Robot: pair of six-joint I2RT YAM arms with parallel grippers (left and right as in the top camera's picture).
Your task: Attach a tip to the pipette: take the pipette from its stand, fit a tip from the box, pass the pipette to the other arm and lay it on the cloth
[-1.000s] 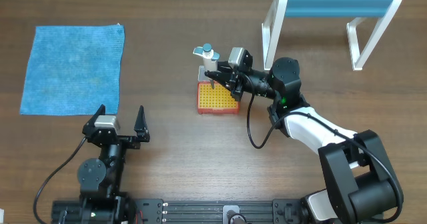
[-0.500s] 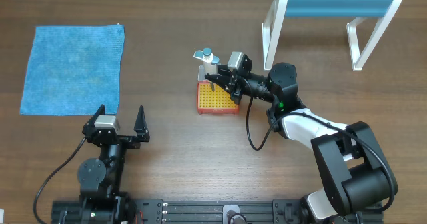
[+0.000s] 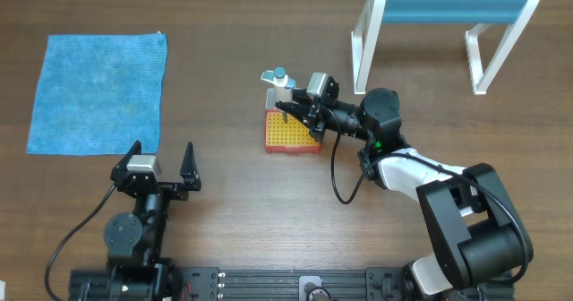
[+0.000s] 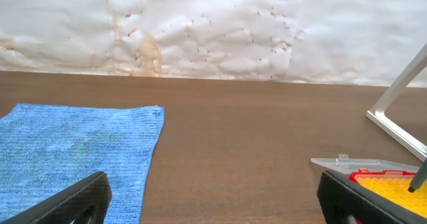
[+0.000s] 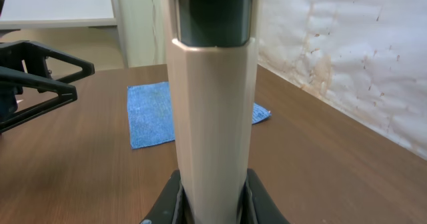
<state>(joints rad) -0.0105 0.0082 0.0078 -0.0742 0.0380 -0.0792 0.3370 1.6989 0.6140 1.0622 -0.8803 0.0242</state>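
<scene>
Pipette (image 3: 281, 82), white plastic body with grey-blue cap: upright over the far part of the tip box, mid-worktop; contact with the tips cannot be told.
Right end effector (image 3: 290, 103): pinching the pipette body on both sides.
Tip box (image 3: 291, 133), red with yellow tip rack: just below the pipette.
Left end effector (image 3: 162, 151): fingers spread, holding nothing, near left.
Blue fibre cloth (image 3: 97, 93): flat, far left.
White frame stand with blue bar (image 3: 452, 4): far right.
Worktop (image 3: 233, 211): brown wood-grain.

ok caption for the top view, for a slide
Right gripper holds the pipette over the tip box; left gripper open near the blue cloth.
</scene>
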